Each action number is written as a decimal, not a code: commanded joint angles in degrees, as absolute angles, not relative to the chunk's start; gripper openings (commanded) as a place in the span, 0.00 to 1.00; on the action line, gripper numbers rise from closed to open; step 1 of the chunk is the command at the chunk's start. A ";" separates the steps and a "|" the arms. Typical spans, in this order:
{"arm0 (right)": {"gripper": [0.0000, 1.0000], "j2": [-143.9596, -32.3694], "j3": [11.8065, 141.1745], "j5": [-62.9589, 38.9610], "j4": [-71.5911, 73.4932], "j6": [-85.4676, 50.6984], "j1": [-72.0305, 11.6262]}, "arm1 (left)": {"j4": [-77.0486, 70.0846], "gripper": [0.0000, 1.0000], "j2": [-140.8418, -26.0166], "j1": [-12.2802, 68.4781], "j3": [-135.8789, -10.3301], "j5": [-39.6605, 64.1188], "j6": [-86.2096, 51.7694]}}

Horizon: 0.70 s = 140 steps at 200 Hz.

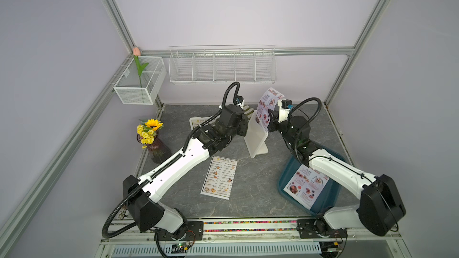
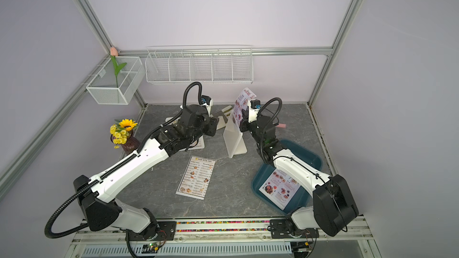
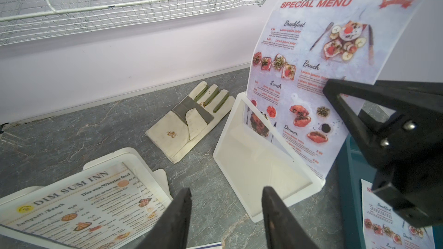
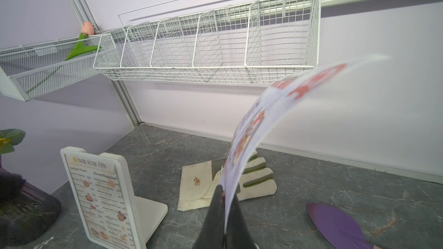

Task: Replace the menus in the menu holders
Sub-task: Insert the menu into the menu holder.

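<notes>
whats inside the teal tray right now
One SPECIAL MENU sheet lies flat in the teal tray. The right arm crosses above the tray's far side, so whatever lies beneath it there is hidden.

**Two matching arms.** The links of the left arm and the right arm are cased in smooth white shells. The joints are enclosed in angular black housings. Each arm is bolted to a black base plate. A black corrugated hose and a toothed black cable track are carried along the left arm. The left gripper and the right gripper are fitted with matte black, tapering fingers. Bright screw heads are set in the right gripper's body.
</notes>
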<state>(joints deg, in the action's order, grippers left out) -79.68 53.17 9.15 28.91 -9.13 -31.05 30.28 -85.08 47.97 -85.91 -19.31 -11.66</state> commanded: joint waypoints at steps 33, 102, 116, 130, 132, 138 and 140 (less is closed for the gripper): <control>0.07 -78.84 50.78 11.75 34.81 -5.18 -32.95 | 29.69 0.50 -84.29 48.06 -85.10 -20.17 -11.38; 0.07 -78.95 48.84 13.14 37.70 -1.83 -33.59 | 29.53 0.50 -84.35 48.01 -85.05 -20.21 -11.28; 0.07 -79.16 48.58 12.58 38.11 -1.93 -33.57 | 29.53 0.50 -84.37 48.05 -85.03 -20.26 -11.27; 0.07 -79.28 47.97 12.17 39.20 -2.28 -33.57 | 29.53 0.50 -84.37 48.07 -85.06 -20.39 -11.31; 0.07 -79.28 47.88 12.18 39.44 -2.39 -33.57 | 29.53 0.50 -84.31 48.05 -85.07 -20.39 -11.26; 0.07 -79.29 47.60 12.23 39.99 -2.74 -33.53 | 29.53 0.50 -84.37 48.06 -85.02 -20.48 -11.30; 0.07 -79.32 47.52 12.24 40.17 -2.77 -33.56 | 29.53 0.50 -84.35 48.03 -85.06 -20.48 -11.26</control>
